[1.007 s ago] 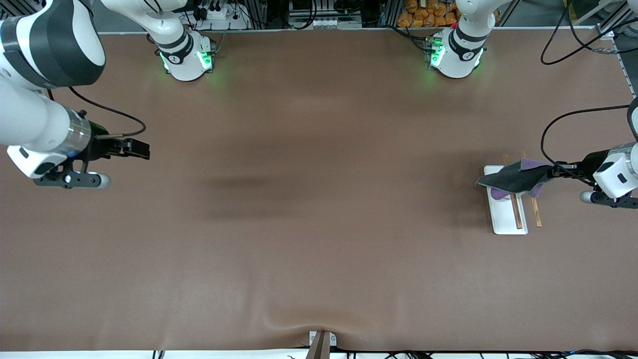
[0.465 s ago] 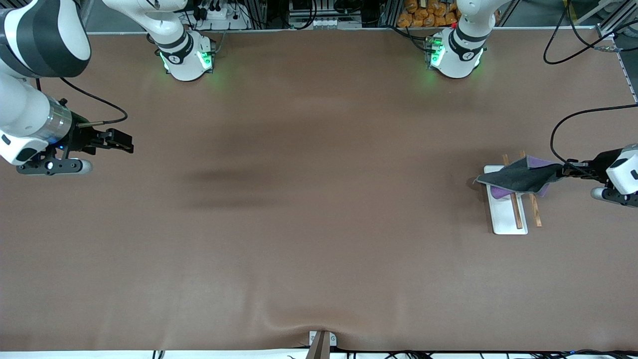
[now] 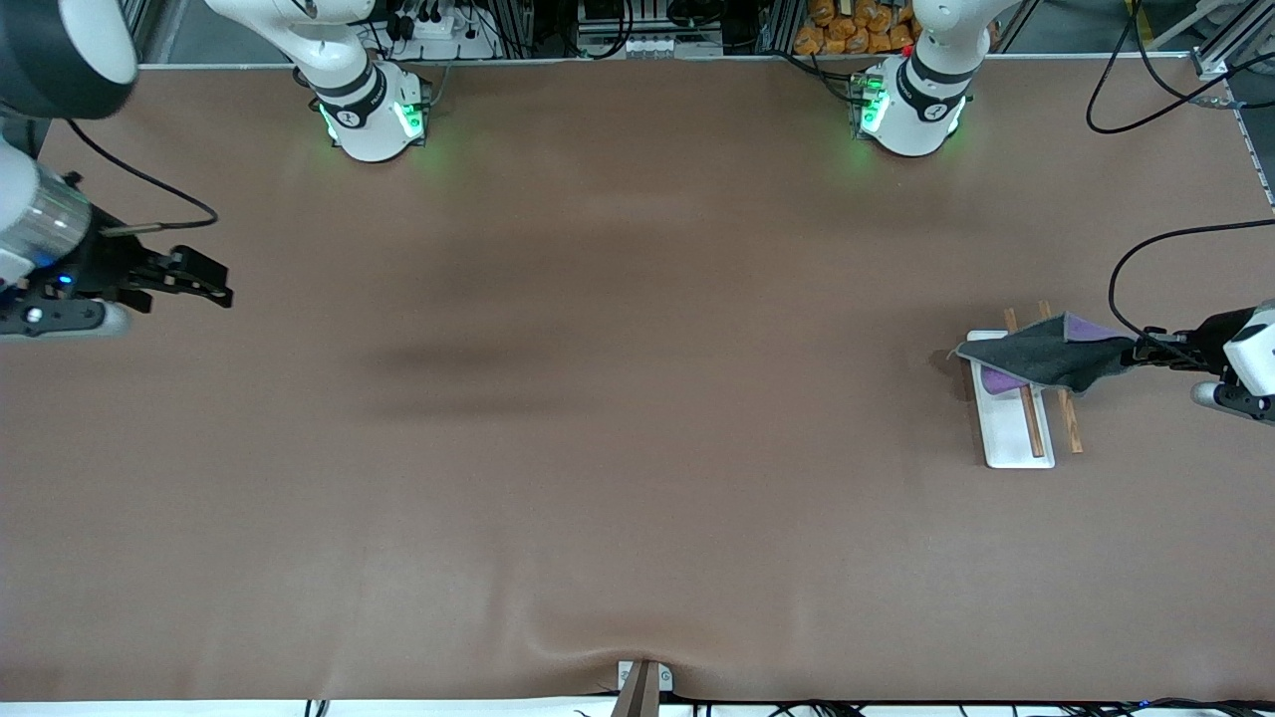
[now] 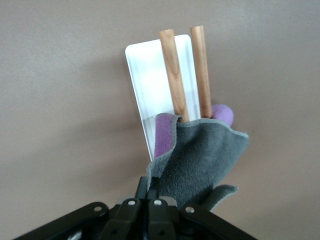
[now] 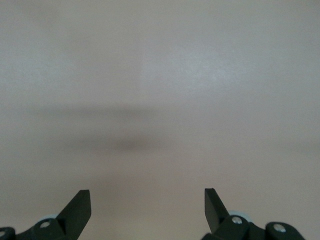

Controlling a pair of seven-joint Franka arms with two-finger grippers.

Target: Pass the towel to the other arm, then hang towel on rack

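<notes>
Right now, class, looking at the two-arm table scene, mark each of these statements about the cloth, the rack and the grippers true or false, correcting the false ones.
1. The left gripper is shut on the purple-and-grey cloth towel. True.
2. The towel lies flat on the brown table. False: it drapes across the white-based rack with two wooden rods.
3. The right gripper holds a second cloth. False: it is open and empty.
4. The rack stands toward the left arm's end of the table. True.

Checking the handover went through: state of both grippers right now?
Left gripper: shut on the towel, draped over the rack.
Right gripper: open, empty, waiting over the table.
</notes>
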